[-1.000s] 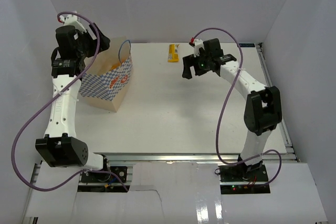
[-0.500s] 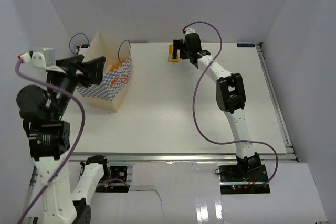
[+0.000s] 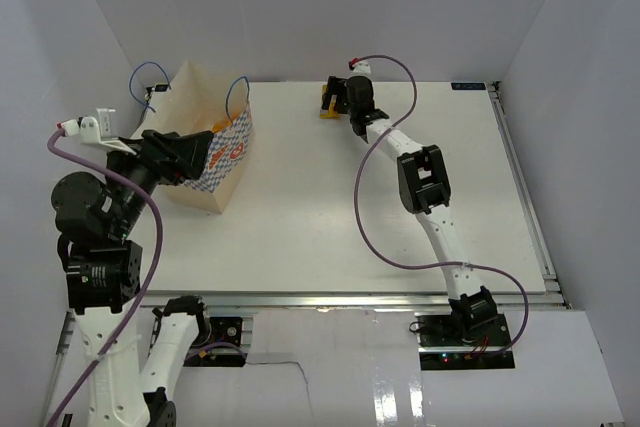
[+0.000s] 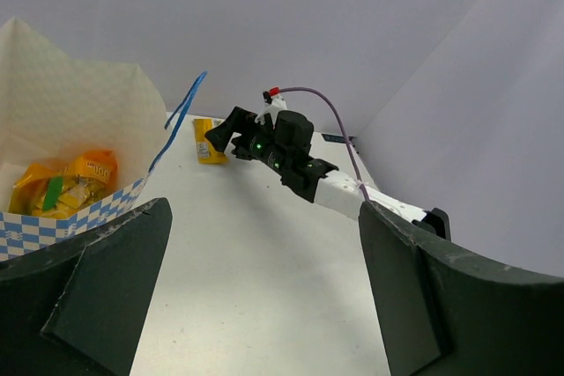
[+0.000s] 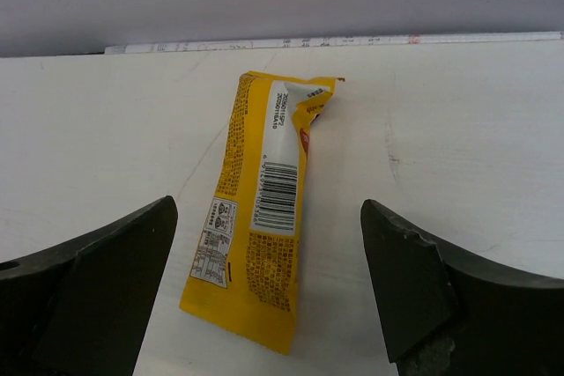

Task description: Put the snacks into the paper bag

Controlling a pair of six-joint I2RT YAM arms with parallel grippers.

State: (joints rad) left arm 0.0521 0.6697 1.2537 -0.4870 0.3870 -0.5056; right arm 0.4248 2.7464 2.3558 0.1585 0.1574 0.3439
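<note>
The checkered paper bag stands at the far left with its tan inside showing. In the left wrist view the bag holds orange and yellow packets. One yellow wrapper lies flat at the table's far edge. My right gripper is open right over it. In the right wrist view the wrapper lies between the spread fingers of the right gripper, which do not touch it. My left gripper is open and empty, raised in front of the bag. The green bag and the purple packet are not clearly visible.
White walls close in the table at the back and on both sides. The bag's blue cord handles stick up above its rim. The right arm stretches across the table's middle right towards the far edge.
My right gripper has come down to the yellow wrapper at the far edge. My left arm has pulled back from over the bag and now hangs in front of it.
</note>
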